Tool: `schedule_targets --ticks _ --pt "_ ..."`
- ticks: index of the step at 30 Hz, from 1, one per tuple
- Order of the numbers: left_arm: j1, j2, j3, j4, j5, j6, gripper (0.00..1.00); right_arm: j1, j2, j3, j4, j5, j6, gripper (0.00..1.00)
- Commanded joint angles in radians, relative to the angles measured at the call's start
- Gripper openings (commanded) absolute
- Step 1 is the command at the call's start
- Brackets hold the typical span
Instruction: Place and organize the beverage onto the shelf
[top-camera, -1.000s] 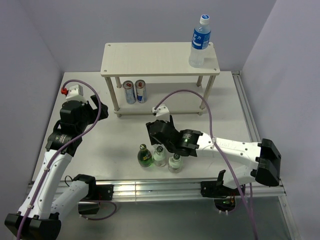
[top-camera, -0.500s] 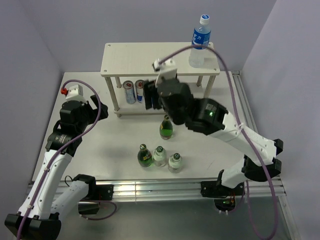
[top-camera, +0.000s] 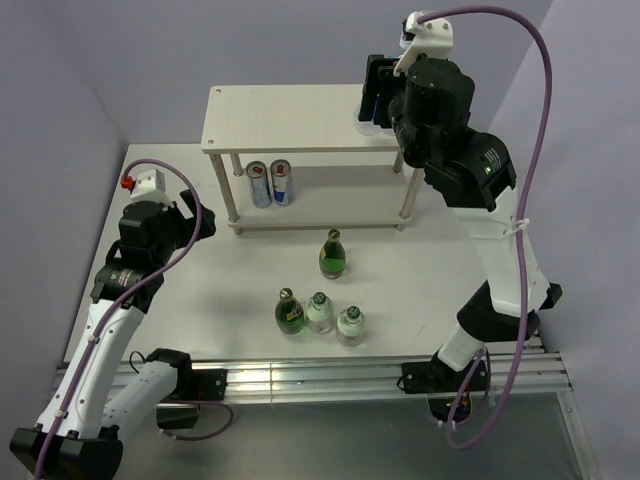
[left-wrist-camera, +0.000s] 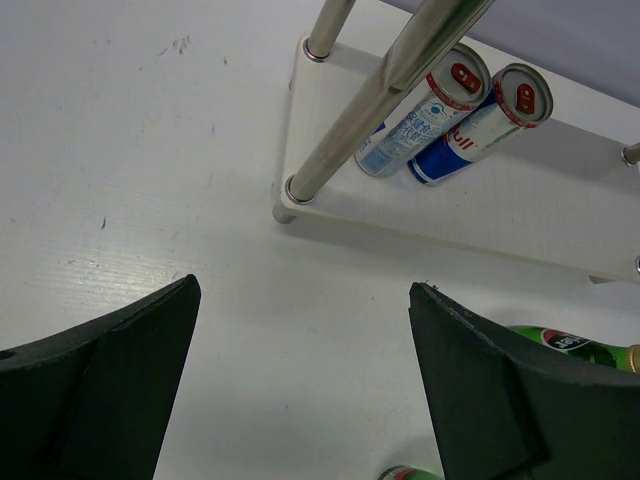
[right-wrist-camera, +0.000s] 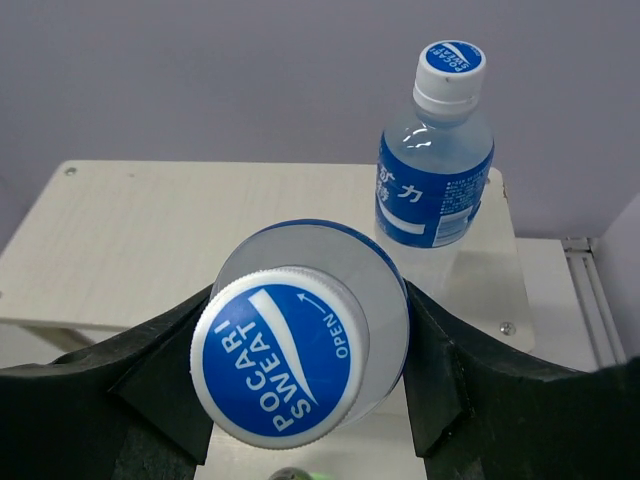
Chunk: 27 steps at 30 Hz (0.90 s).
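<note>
- At the far left, the left claw (left-wrist-camera: 300, 400) hangs well above the worktop (left-wrist-camera: 120, 150), jaws wide apart, nothing between them.
- Two cans (left-wrist-camera: 455, 115) stand side by side on the lower board of the shelf (top-camera: 290, 118), near its left legs.
- Four small bottles (top-camera: 319, 313) stand on the worktop in front of the shelf, one alone and three in a row. They look like glass, so probably heavy, hard and breakable. The narrow neck seems the safest place to hold.
- Over the right end of the shelf top, the right claw (right-wrist-camera: 300, 375) is closed on a bottle (right-wrist-camera: 300, 340), pressing it from both sides just under the blue cap.
- I judge this bottle to be thin clear plastic and filled, so rather heavy. The smooth wall may dent or slip under a hard squeeze, while the shoulder is stiffer.
- A second bottle (right-wrist-camera: 437, 170) of the same kind stands upright near the right back corner, close to the held one but apart.
- The bottom of the held bottle is hidden, so I cannot tell if it rests on the shelf. From above, the arm covers most of both bottles.
</note>
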Motion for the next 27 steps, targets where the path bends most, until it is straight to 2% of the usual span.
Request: schedule_targets --ticks 1,7,15,18,20,22,24,27 --pt "0.005 -0.015 0.014 0.018 0.003 0.018 0.92 -0.071 0.019 0.050 0.121 -0.110 -0.002 0.25" --pt "0.005 -0.017 0.014 0.018 0.001 0.018 0.92 -0.165 0.062 0.063 0.134 -0.185 0.032 0.25" --pt "0.006 -0.023 0.014 0.016 -0.002 0.015 0.92 -0.229 0.109 0.071 0.131 -0.234 0.066 0.27" --pt "0.006 -0.024 0.014 0.015 0.000 0.015 0.92 -0.242 0.123 0.073 0.129 -0.251 0.072 0.41" --pt "0.008 -0.023 0.014 0.015 0.000 0.015 0.92 -0.243 0.137 0.077 0.127 -0.257 0.075 0.56" --pt "0.009 -0.024 0.014 0.015 0.001 0.015 0.92 -0.245 0.145 0.077 0.127 -0.265 0.077 0.78" --pt "0.011 -0.024 0.014 0.015 0.003 0.015 0.92 -0.243 0.146 0.067 0.141 -0.265 0.080 0.82" --pt "0.011 -0.026 0.014 0.013 0.003 0.013 0.92 -0.243 0.146 0.053 0.161 -0.260 0.081 0.84"
